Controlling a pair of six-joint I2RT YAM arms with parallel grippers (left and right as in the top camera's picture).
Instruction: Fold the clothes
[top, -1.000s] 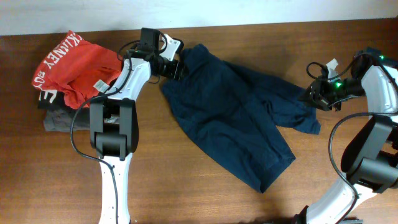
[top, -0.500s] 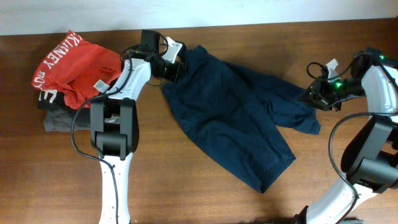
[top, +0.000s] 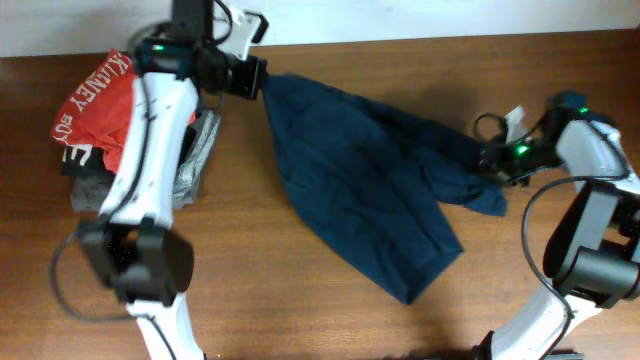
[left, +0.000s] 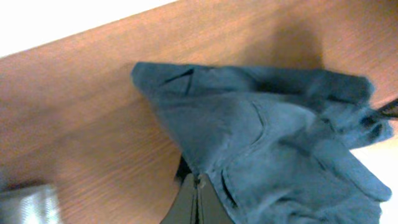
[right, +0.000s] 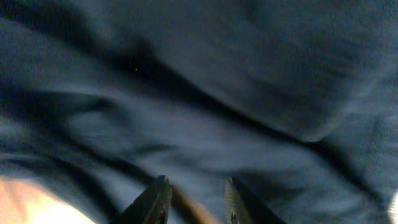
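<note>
The clothes (top: 360, 190), a dark navy garment, lie spread diagonally across the middle of the table. My left gripper (top: 258, 78) is shut on the garment's far-left corner, raised near the table's back edge. In the left wrist view the jaws (left: 198, 180) meet tightly on the edge of the blue cloth (left: 267, 137), which hangs away from them. My right gripper (top: 492, 160) sits at the garment's right edge. In the right wrist view its fingers (right: 196, 190) stand apart over rumpled navy cloth (right: 199, 93), with a strip of table showing between them.
A red garment with white lettering (top: 100, 100) lies at the back left on a grey folded garment (top: 85, 195). The left arm reaches over that pile. Bare wooden table (top: 300, 310) runs along the front, and the back edge meets a white wall.
My left gripper has shut on the garment's corner and risen up and to the left, drawing the cloth leftward. The right gripper has shifted slightly left at the garment's edge.
</note>
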